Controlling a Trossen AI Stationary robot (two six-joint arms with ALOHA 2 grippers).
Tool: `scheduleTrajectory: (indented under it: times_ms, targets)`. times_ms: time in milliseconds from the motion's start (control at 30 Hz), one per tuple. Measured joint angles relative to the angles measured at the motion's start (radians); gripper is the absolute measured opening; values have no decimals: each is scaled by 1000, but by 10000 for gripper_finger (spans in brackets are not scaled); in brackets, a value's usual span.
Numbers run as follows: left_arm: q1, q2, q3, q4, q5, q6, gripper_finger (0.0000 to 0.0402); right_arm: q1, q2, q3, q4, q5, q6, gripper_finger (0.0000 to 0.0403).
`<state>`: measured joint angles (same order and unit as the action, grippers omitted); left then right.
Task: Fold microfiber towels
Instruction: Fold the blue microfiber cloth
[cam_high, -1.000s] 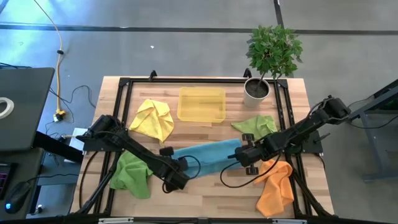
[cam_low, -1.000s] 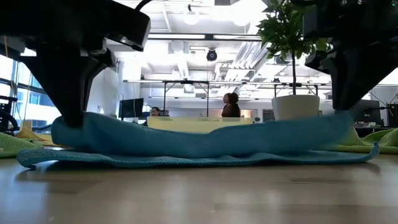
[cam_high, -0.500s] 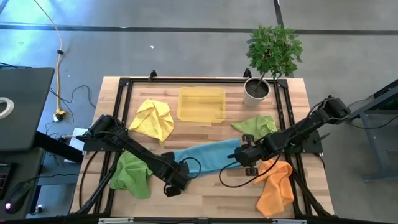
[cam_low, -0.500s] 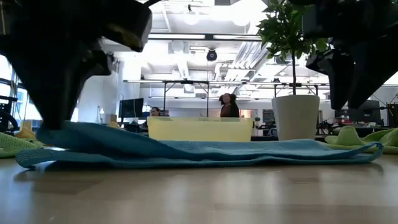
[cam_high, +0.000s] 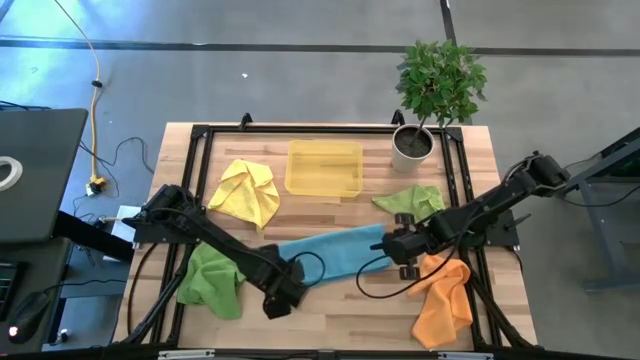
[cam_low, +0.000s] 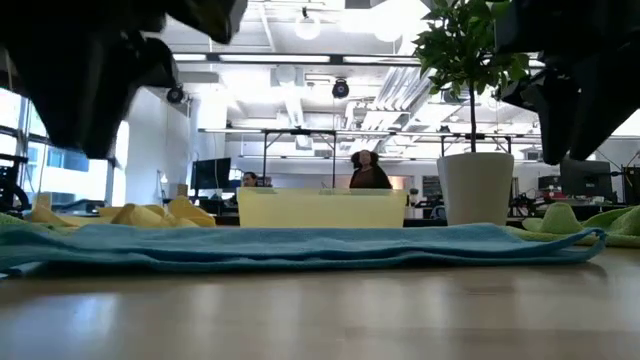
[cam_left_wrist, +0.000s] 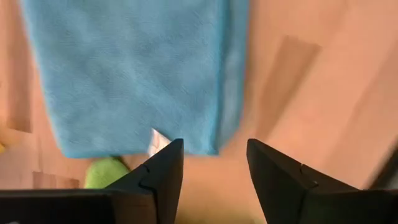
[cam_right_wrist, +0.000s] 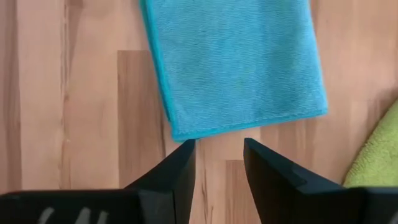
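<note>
You are looking at a blue towel (cam_right_wrist: 233, 65) of soft cloth with a fine, fuzzy, matt nap and a stitched hem along its edge. The yellow towel (cam_high: 247, 192), the two green towels (cam_high: 211, 279) (cam_high: 411, 203) and the orange towel (cam_high: 443, 299) show the same matt, crumpled cloth. The worktop (cam_right_wrist: 68, 93) under them is pale wood in jointed strips, smooth, with a faint sheen in the low view. The tray (cam_high: 323, 167) is translucent yellow plastic, slightly glossy. Each hand, left (cam_left_wrist: 213, 177) and right (cam_right_wrist: 219, 171), has dark, matt, hard-looking fingers. The plant pot (cam_low: 478, 188) looks smooth and white.
</note>
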<state>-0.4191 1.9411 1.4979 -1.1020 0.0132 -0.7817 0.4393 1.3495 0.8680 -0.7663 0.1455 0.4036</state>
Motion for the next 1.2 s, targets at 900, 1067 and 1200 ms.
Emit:
scheduleTrajectory:
  times_ms: [900,1067,1200]
  targets:
    - [92,0,-240,213,-56,94,168,-4,9,-361,685,44,515,129]
    - [73,-4,-269,331,89,-1,168,-15,63,-361,638,45,481,129]
    - [48,0,-272,478,186,-19,168,-44,96,-359,637,102,427,129]
